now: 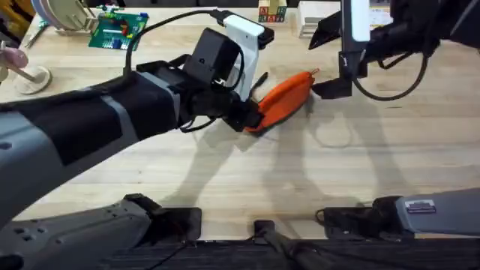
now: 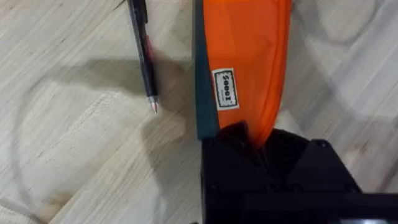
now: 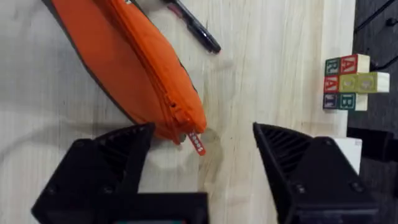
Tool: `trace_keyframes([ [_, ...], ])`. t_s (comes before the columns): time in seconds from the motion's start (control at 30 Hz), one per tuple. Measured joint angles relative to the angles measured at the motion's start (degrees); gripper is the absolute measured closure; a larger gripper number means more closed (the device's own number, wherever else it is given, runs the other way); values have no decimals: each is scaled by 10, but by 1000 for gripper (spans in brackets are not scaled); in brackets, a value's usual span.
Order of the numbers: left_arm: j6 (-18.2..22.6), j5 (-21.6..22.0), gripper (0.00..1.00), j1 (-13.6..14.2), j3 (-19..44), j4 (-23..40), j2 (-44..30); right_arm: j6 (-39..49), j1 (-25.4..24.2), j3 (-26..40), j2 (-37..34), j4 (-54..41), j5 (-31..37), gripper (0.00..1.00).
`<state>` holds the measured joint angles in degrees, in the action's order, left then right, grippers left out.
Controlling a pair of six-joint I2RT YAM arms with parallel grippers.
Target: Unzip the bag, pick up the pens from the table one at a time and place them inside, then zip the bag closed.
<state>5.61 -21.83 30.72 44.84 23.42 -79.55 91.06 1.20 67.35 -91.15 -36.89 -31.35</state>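
On the pale, grainy wooden plank counter point(image 1: 360, 172) lies the soft orange fabric pouch point(image 1: 285, 99). The left claw point(image 2: 252, 140) clenches its end; the right claw point(image 3: 202, 158) hangs released beside its zip pull. A slim black pen point(image 2: 142, 53) rests alongside.

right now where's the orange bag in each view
overhead: the bag lies mid-table, just right of the left gripper.
left wrist: top centre, one end clamped.
right wrist: upper left.
Shared landmark: the black pen beside it.

Pen point(image 2: 143, 55) just beside bag point(image 2: 245, 62); table point(image 1: 360, 172) open nearby.
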Motion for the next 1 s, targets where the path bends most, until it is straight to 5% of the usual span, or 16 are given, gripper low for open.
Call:
trace_keyframes([
  [0.17,0,0,958,0,0,0,0,3,8,0,0,6,0,191],
  [0.37,0,0,958,0,0,0,0,3,13,0,-3,6,0,245],
  [0.67,0,3,958,0,0,0,0,3,14,0,-15,0,-2,592],
  [1.0,0,3,958,0,0,0,0,3,14,0,-15,-7,-4,757],
])
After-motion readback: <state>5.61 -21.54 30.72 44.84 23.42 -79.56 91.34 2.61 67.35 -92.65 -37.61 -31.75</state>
